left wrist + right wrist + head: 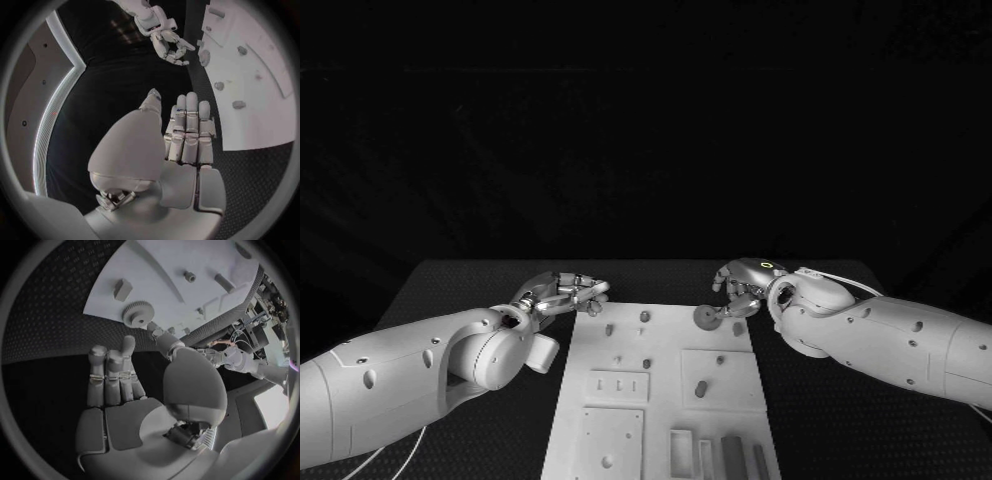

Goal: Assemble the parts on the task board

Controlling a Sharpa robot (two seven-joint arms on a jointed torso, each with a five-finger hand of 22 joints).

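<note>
Lying lengthwise down the middle of the black table [473, 285], the board [668, 345] reaches from near the far edge toward the robot, with bare table showing on both long sides. The left hand [563, 295] sits just off the board's far left corner, over the table. The right hand [744, 287] hovers at the far right corner, and beyond both hands only a narrow strip of table remains before the far edge.

A gear [710, 320] (the one toothed part that reads clearly) lies near the board's far edge, just below the right hand in the head view. The right wrist view shows its teeth and central hub far better [137, 314], lying on the white surface just past the fingertips [128, 342], which stand straight and close together, holding nothing; whether they touch the gear cannot be told. That view also shows a small block [122, 289] and a peg [189, 276] standing on the board further off.

The left wrist view shows the left hand's fingers [190, 125] side by side, empty, over the dark table beside the board's edge [250, 100], with small pegs [239, 104] studding the white surface. The head view shows those fingers partly curled.

Recesses near the board's near end are cut off by the head view's bottom edge.
</note>
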